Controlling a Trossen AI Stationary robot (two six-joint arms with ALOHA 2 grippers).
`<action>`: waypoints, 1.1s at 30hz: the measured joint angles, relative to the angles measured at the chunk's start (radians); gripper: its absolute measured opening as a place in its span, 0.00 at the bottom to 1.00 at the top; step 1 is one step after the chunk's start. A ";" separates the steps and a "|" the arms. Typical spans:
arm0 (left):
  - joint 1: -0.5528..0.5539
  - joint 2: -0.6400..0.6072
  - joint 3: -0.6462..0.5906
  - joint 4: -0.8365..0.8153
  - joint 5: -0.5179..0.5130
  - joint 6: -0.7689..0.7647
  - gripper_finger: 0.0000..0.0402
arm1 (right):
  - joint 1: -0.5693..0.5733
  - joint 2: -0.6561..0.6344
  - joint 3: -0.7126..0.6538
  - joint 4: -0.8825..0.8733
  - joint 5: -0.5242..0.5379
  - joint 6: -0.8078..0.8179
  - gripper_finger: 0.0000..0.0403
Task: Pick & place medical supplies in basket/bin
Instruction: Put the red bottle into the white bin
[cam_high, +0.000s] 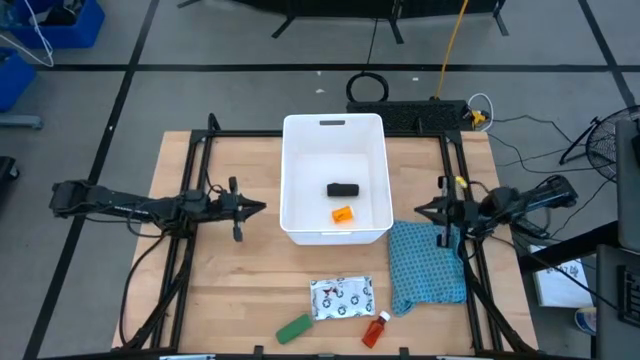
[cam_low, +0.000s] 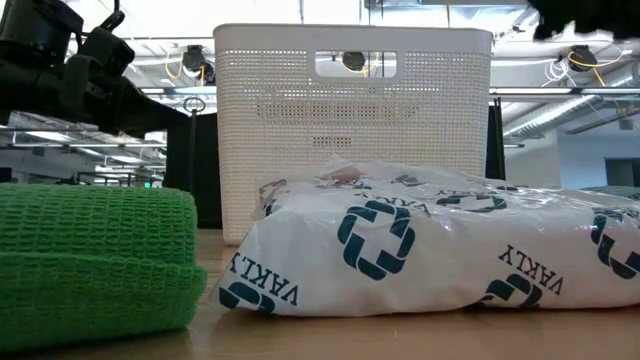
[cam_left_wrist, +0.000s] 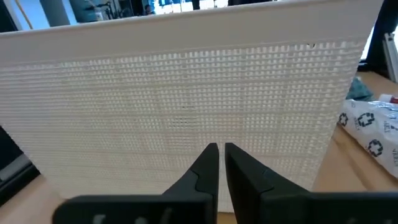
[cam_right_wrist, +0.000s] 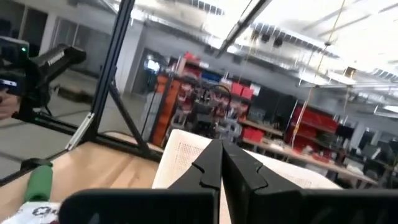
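The white bin (cam_high: 297, 228) stands at the table's middle, toward the far edge, with a black piece (cam_high: 343, 189) and an orange piece (cam_high: 342, 214) on its floor. Near the front edge a flat white printed pouch (cam_high: 342, 298), a green piece (cam_high: 294, 328) and a red bottle (cam_high: 375, 329) lie on the wood. My left gripper (cam_high: 262, 207) is level and shut, empty, just left of the bin's long wall (cam_left_wrist: 186, 112) and pointing at it. My right gripper (cam_high: 418, 209) is shut and empty, right of the bin, above the table.
A teal-blue textured cloth (cam_high: 427, 265) lies at the right, partly under my right arm. Black frame rails (cam_high: 190, 250) run along both sides of the table. Bare wood shows left of the bin and in front of it.
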 joint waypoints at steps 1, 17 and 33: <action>0.000 0.000 0.000 0.003 0.000 -0.004 0.09 | 0.000 0.048 0.049 -0.030 0.001 0.007 0.00; 0.000 -0.001 0.000 0.012 0.000 -0.036 0.01 | 0.228 0.973 0.772 -0.584 -0.008 0.372 0.08; 0.000 -0.001 0.001 -0.071 0.001 -0.186 0.11 | 0.489 1.486 0.824 -0.418 -0.056 0.599 0.70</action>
